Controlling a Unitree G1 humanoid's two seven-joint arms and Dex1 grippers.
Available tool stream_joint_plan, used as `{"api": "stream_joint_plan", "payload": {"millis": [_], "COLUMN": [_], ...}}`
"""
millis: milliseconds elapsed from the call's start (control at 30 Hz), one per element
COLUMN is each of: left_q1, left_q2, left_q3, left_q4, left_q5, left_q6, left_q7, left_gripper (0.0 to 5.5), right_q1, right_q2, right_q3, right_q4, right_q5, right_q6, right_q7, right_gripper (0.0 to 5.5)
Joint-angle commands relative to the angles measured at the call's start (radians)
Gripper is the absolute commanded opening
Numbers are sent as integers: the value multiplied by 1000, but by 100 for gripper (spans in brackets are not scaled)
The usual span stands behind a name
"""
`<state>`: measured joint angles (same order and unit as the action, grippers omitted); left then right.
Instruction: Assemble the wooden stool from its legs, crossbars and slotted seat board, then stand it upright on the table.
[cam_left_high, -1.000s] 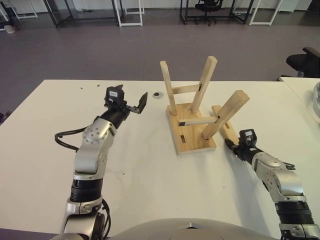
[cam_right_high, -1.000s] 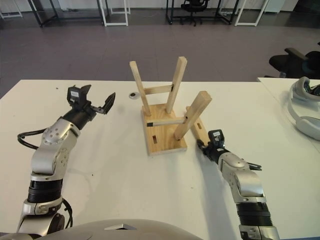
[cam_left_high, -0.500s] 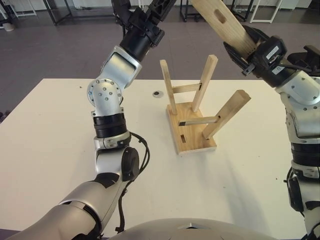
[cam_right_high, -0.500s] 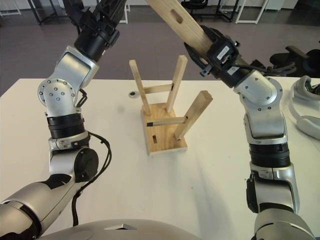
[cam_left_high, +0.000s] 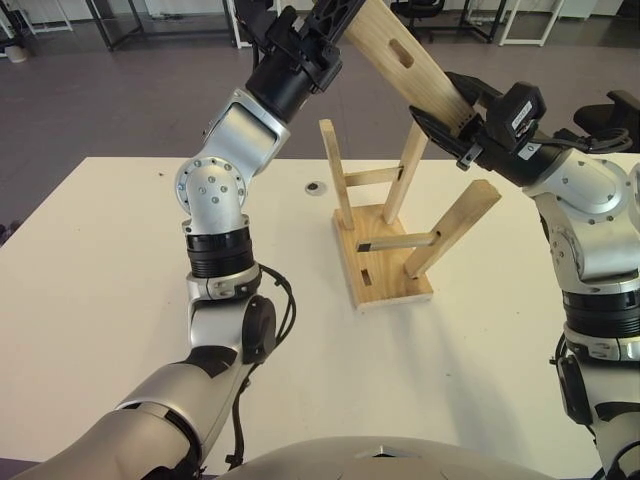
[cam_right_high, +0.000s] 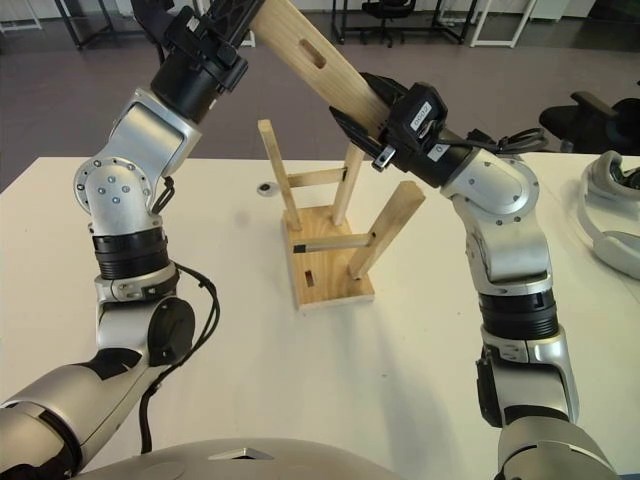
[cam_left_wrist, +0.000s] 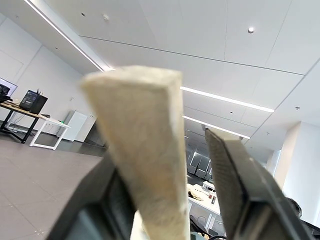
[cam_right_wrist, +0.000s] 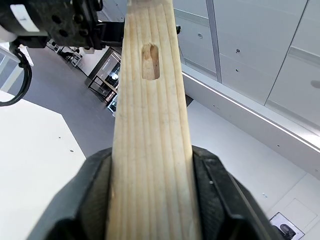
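Observation:
The stool stands upside down on the white table: its slotted seat board (cam_left_high: 385, 287) lies flat. Three legs (cam_left_high: 336, 170) (cam_left_high: 411, 160) (cam_left_high: 456, 226) rise from it, joined by two crossbars (cam_left_high: 372, 178) (cam_left_high: 397, 242). A fourth leg (cam_left_high: 408, 68) with a slot in its face hangs slanted in the air above the stool. My right gripper (cam_left_high: 436, 100) is shut on its lower end, its fingers (cam_right_wrist: 95, 200) pressed to both sides. My left gripper (cam_left_high: 335, 18) is open astride the upper end (cam_left_wrist: 142, 150), with a gap at one finger (cam_left_wrist: 235, 175).
A small round part (cam_left_high: 317, 189) lies on the table left of the stool. A white headset (cam_right_high: 612, 228) sits on the neighbouring table at the right. An office chair (cam_left_high: 612, 122) stands behind it. Bare table stretches left and in front of the stool.
One second ago only the right gripper was low at the table, the leg lying beside the seat board. The right gripper lifted it, then moved it leftward over the stool; the left gripper now straddles its upper end.

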<state>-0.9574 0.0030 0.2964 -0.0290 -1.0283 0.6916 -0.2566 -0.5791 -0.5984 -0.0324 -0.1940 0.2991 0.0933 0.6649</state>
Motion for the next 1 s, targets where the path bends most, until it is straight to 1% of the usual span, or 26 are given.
{"api": "stream_joint_plan", "payload": {"millis": [33, 100, 200, 233, 300, 367, 400, 467, 533, 600, 667, 700, 800, 900, 1000], "left_q1": [12, 13, 19, 21, 27, 38, 49, 123, 278, 454, 563, 603, 704, 771, 853], "left_q2": [3, 2, 5, 8, 31, 89, 124, 225, 332, 389, 373, 349, 251, 126, 35], "left_q3": [-8, -8, -11, -14, -5, 30, 49, 90, 117, 119, 124, 116, 42, 26, -22], "left_q4": [-7, -9, -16, -23, -38, -47, -57, -106, -193, -278, -339, -373, -457, -454, -469], "left_q5": [-11, -12, -15, -10, 5, 5, -4, -39, -73, -70, -57, -47, -20, -15, 32], "left_q6": [-4, -8, -14, -20, -38, -45, -37, 25, 111, 163, 160, 146, 112, 84, 51], "left_q7": [5, 6, 4, 4, 3, 1, -6, -31, -59, -58, -4, 29, 132, 290, 385], "left_gripper": [152, 110, 102, 102, 102, 102, 102, 102, 102, 102, 102, 102, 102, 102, 102], "right_q1": [7, 10, 10, 8, 4, 7, 9, 12, 31, 86, 161, 198, 291, 333, 370], "right_q2": [8, 8, 14, 16, 16, 18, 23, 25, -3, 9, 29, 37, 114, 186, 220], "right_q3": [-7, -9, -11, -15, -19, -29, -42, -106, -169, -238, -232, -204, -118, -77, -45], "right_q4": [-35, -45, -52, -54, -58, -68, -72, -66, 10, 109, 197, 242, 325, 325, 286], "right_q5": [22, 27, 32, 36, 37, 42, 51, 85, 82, 126, 112, 74, 16, 29, 34], "right_q6": [26, 35, 46, 60, 83, 95, 101, 129, 168, 212, 219, 209, 152, 102, 96], "right_q7": [11, 13, 13, 7, -2, -8, -17, -55, -85, -99, -97, -104, -99, -63, -38], "right_gripper": [206, 206, 206, 245, 270, 310, 312, 313, 313, 313, 313, 313, 313, 313, 313]}}
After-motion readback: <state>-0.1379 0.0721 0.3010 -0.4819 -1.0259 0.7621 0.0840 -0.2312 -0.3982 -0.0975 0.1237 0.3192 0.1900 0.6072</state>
